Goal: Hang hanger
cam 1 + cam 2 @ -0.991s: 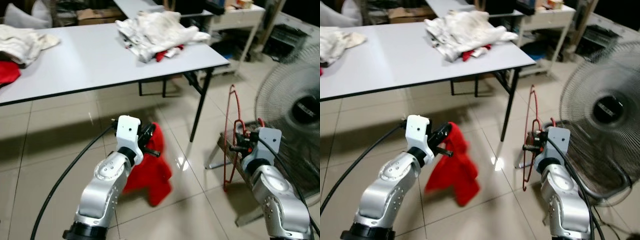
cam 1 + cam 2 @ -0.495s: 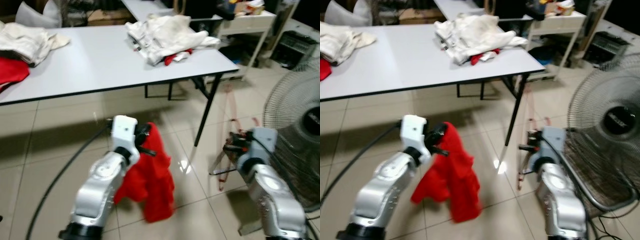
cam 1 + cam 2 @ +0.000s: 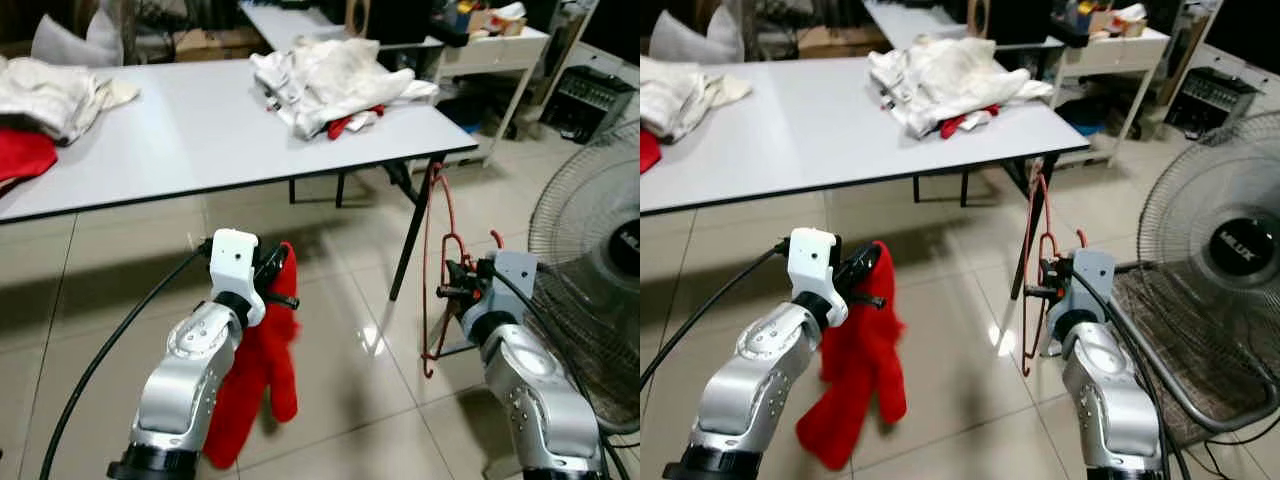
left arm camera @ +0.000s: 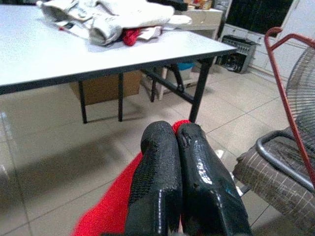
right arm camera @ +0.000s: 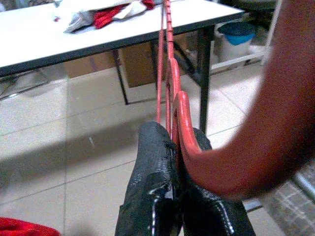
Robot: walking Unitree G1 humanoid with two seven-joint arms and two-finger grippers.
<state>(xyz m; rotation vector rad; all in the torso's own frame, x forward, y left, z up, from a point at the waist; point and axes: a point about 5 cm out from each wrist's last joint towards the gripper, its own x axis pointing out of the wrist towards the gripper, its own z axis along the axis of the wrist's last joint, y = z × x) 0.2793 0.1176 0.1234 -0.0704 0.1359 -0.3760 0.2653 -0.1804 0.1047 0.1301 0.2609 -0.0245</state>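
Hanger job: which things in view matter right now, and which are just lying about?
In the job:
- red hanger, pinched by the right gripper
- red garment, hanging from the left gripper

Lying about:
- white table
- heap of white and red laundry on it
- more clothes at its far left end
- standing fan on the right

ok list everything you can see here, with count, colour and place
table: one, white top, black legs, ahead of the robot
clothes pile: one, white with some red, table's right end
clothes heap: one, white over red, table's left end
fan: one, grey, floor at right
side table: one, white, behind the table
red garment: one, hanging from the left hand
hanger: one, red, upright in the right hand
left hand: shut on the red garment
right hand: shut on the hanger
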